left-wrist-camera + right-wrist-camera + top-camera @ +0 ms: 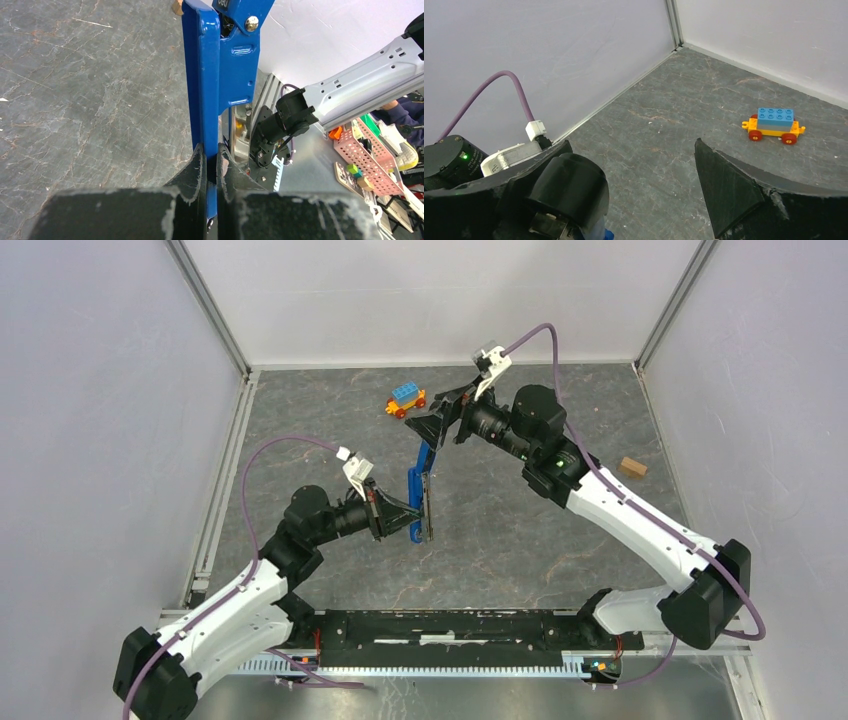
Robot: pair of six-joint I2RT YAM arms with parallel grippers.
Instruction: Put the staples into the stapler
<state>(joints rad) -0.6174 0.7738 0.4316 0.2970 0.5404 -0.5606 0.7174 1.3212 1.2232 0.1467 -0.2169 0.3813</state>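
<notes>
Top external view is showing us the dark-blue stapler [420, 485] near the middle of the grey marbled table [520, 550]. It is stretching lengthwise between our two arms, with its black and silver rail [431, 510] running along its right side. Our left gripper [414, 524] is clamping the stapler's near end. In the left wrist view its fingers [197, 170] are squeezing nearly together on a slim blue bar of the stapler. Our right gripper [437, 426] is hovering at the stapler's far end. The right wrist view is showing its fingers [724, 190] spread wide and gripping nothing, with a sliver of blue peeking in at the bottom edge. We are unable to tell whether it is touching the stapler. Just beyond the right gripper, a toy car [406, 398] with a blue top and red wheels is sitting on the table. A small wooden block [631, 467] is lying well apart to the right.
</notes>
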